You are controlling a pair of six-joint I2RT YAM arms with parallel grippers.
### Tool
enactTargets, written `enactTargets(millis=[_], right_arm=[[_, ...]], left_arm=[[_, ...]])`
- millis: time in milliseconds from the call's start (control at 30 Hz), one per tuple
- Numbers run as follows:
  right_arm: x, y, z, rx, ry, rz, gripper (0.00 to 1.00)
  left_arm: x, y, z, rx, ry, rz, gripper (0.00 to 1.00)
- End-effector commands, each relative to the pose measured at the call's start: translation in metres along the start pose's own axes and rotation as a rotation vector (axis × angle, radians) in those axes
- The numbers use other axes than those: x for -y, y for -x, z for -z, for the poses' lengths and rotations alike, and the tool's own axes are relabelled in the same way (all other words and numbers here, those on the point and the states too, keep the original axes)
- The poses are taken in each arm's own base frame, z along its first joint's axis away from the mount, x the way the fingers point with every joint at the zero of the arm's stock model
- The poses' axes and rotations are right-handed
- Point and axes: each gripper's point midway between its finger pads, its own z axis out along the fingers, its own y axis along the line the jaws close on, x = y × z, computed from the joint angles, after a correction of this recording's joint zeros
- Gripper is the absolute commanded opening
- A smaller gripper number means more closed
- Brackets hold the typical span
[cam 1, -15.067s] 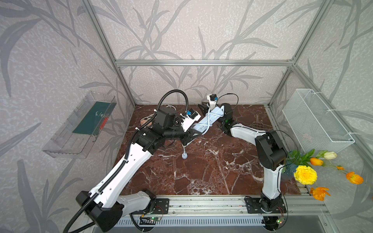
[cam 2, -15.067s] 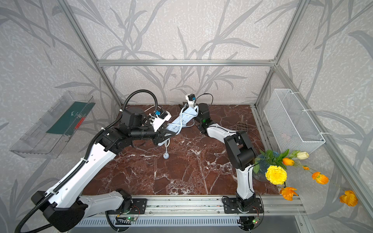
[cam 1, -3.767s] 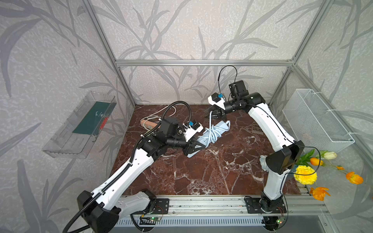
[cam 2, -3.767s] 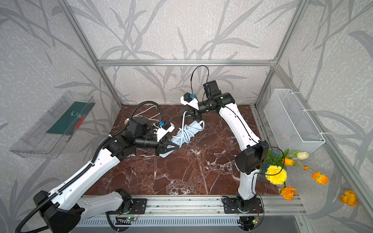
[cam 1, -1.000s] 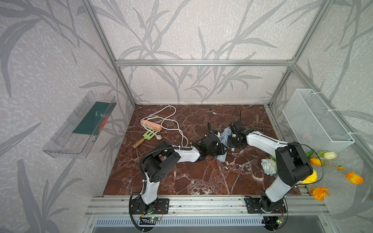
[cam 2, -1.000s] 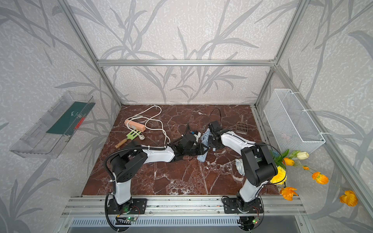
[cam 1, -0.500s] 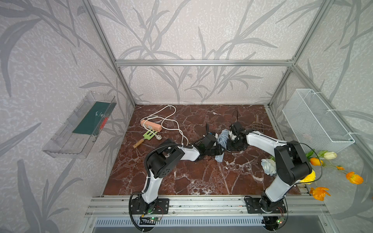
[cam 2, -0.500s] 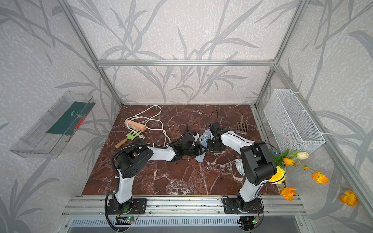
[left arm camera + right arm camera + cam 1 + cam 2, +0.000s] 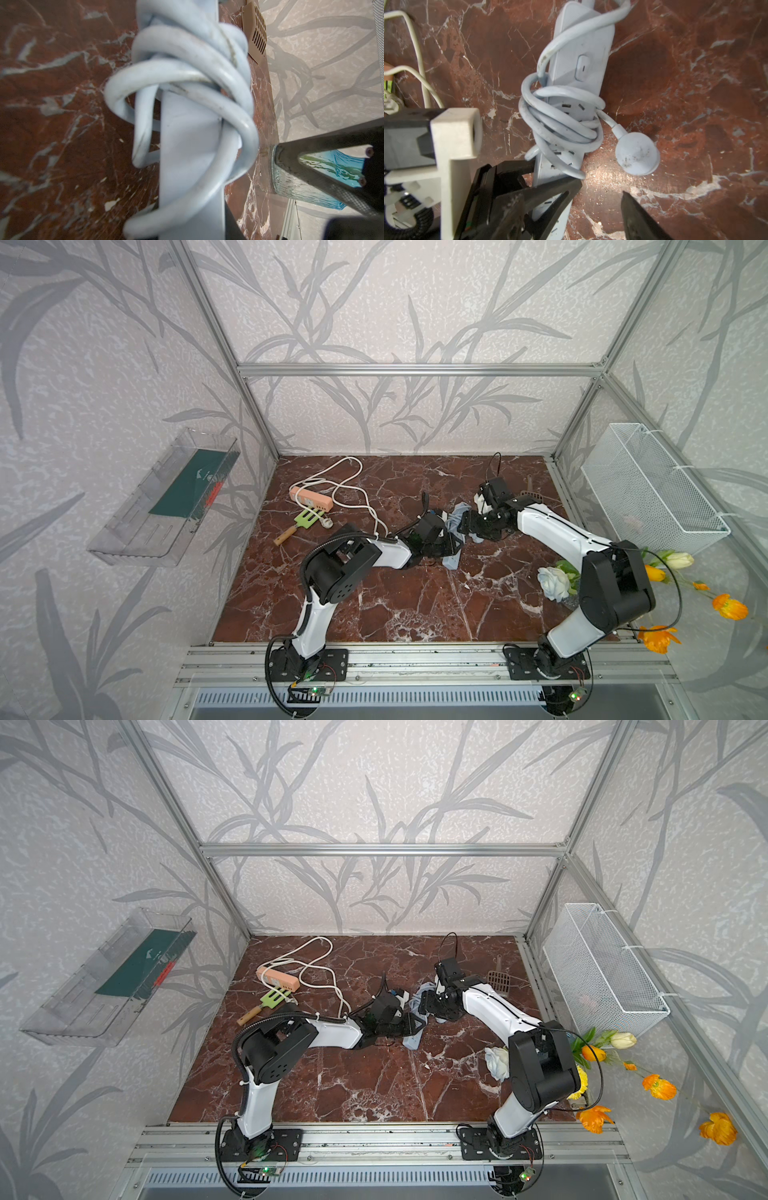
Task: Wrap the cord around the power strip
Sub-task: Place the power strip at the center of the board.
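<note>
The pale blue plastic power strip is laid flat on the red-brown marble table top, near the middle and a little toward the right, between the two grippers. Its thick pale blue cord is wound in several loose, crossing loops around the middle part of the strip, while the end with the switch is left mostly bare. The round pale blue plug at the end of the cord is seen lying on the marble just beside the strip, and it is touched by nothing.

The left gripper is clamped across the strip near the end away from the switch, with one black finger over its socket face and the other under it. The right gripper is placed just beside the strip, on its right side. Both of its fingers can be made out in the right wrist view. They are set well away from each other, so the jaws are judged to be apart, and nothing is held in them.

At the back left, well apart, a peach power strip with a loose white cord and a green toy fork with a wooden handle are found. A brown slotted scoop is seen at the back right, and a blue glass vase stands at the right edge.
</note>
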Motion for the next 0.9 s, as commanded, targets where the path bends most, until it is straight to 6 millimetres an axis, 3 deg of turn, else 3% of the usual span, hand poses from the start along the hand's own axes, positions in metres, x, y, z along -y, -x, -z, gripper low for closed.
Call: enactTargets(millis=[0, 133, 467, 633, 733, 867], right_arm=[[-0.001, 0.023, -0.003, 0.094, -0.013, -0.126, 0.74], [-0.001, 0.038, -0.010, 0.125, -0.041, -0.158, 0.75], [0.011, 0.034, -0.061, 0.069, -0.190, -0.118, 0.71], [0.020, 0.019, -0.078, 0.029, -0.214, -0.099, 0.65], [0.028, 0.018, -0.080, 0.026, -0.249, -0.063, 0.58], [0.042, 0.016, -0.083, 0.000, -0.324, 0.025, 0.55]], left_arm=[[-0.093, -0.039, -0.001, -0.098, 0.296, 0.156, 0.04], [-0.092, -0.039, -0.001, -0.100, 0.290, 0.156, 0.06], [-0.090, -0.038, -0.001, -0.101, 0.279, 0.156, 0.07], [-0.083, -0.033, 0.002, -0.081, 0.251, 0.152, 0.19], [-0.078, -0.031, 0.007, -0.069, 0.239, 0.153, 0.26], [-0.069, -0.026, 0.015, -0.062, 0.221, 0.141, 0.35]])
